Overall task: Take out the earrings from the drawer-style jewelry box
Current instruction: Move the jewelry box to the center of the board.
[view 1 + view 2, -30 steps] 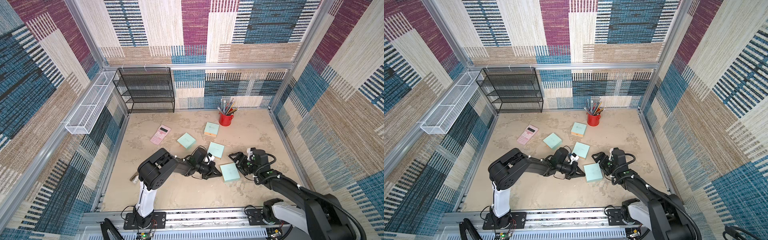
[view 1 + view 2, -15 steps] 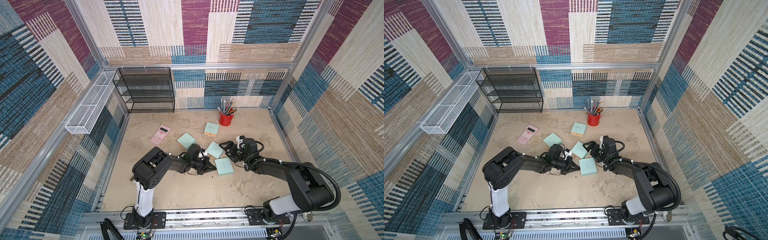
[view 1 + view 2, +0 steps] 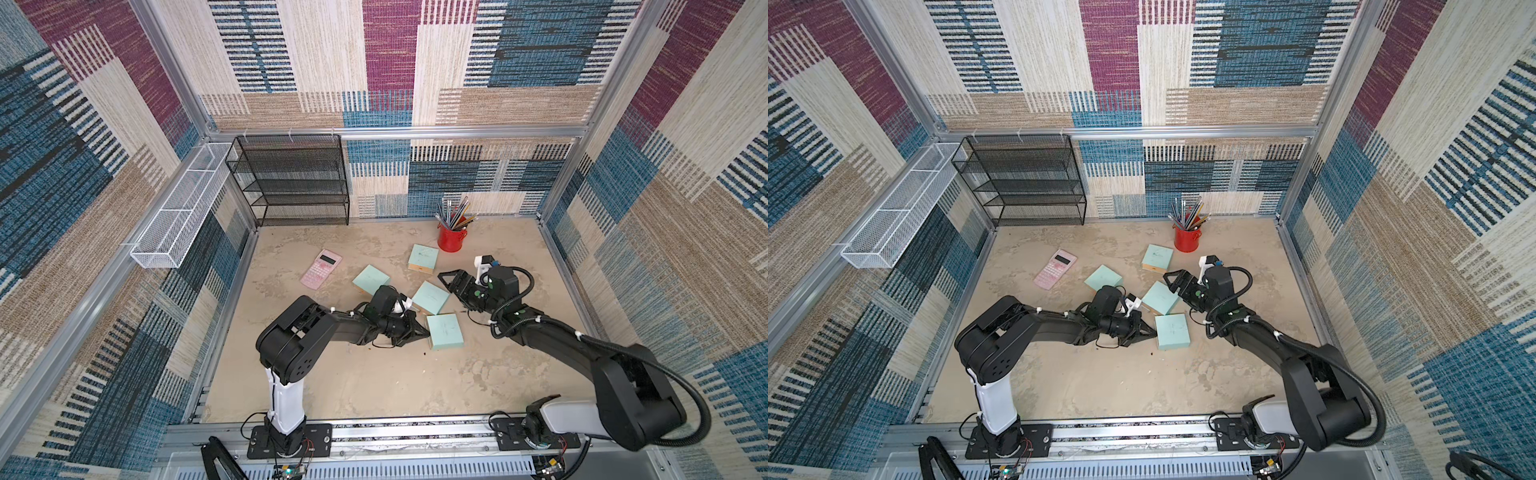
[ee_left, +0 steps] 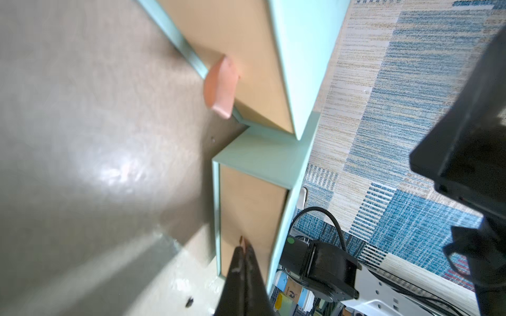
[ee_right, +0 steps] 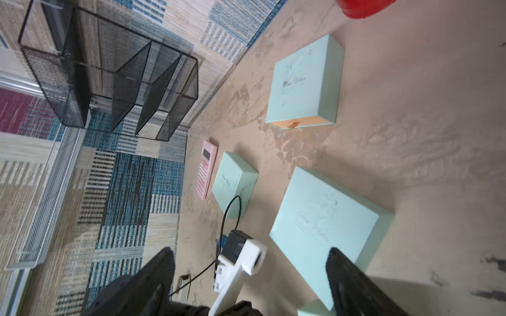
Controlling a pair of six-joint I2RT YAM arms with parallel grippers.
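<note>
Left hand (image 4: 243,245) clenched against the nearest mint box's (image 3: 445,331) tan drawer front (image 4: 252,208), right hand (image 3: 453,289) released wide; drawer insides hidden.

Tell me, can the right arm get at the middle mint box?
Probably yes: the right pincer stands open right beside the middle mint box, nothing between them; the left pincer is at the nearer box.

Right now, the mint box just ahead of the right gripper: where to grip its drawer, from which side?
Pinch the salmon pull tab sticking out of the tan drawer front on that mint box. Come at the tan end, which faces the left arm, jaws across the flat tab. The sleeve's other faces look smooth, probably nothing else to catch.
</note>
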